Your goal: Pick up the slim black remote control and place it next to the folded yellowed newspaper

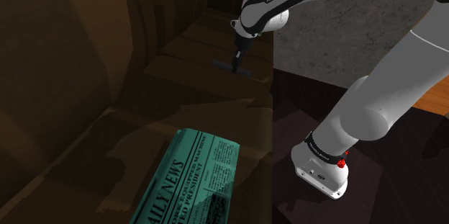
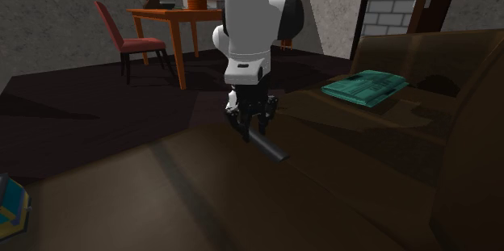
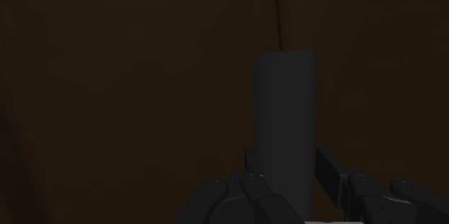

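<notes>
A slim dark grey remote control (image 1: 234, 66) lies level between my black fingers (image 3: 332, 176), and my gripper (image 1: 238, 55) is shut on it over the far end of a dark brown sofa seat (image 1: 180, 50). In the second exterior view the remote (image 2: 270, 148) sticks out from the gripper (image 2: 249, 131) close above the cushion; I cannot tell whether it touches. In the wrist view the remote (image 3: 284, 122) runs away from the gripper (image 3: 288, 166). The folded newspaper (image 1: 194, 179) is drawn teal and lies flat on the near seat cushion, far from the gripper; it shows again as the newspaper (image 2: 365, 88).
The sofa's backrest (image 1: 65, 78) rises along the shoulder view's left. The arm's base (image 1: 324, 168) stands beside the sofa. Beyond the arm stand an orange table (image 2: 165, 15) and a red chair (image 2: 121, 41). A blue and yellow object (image 2: 10, 209) sits at the lower left.
</notes>
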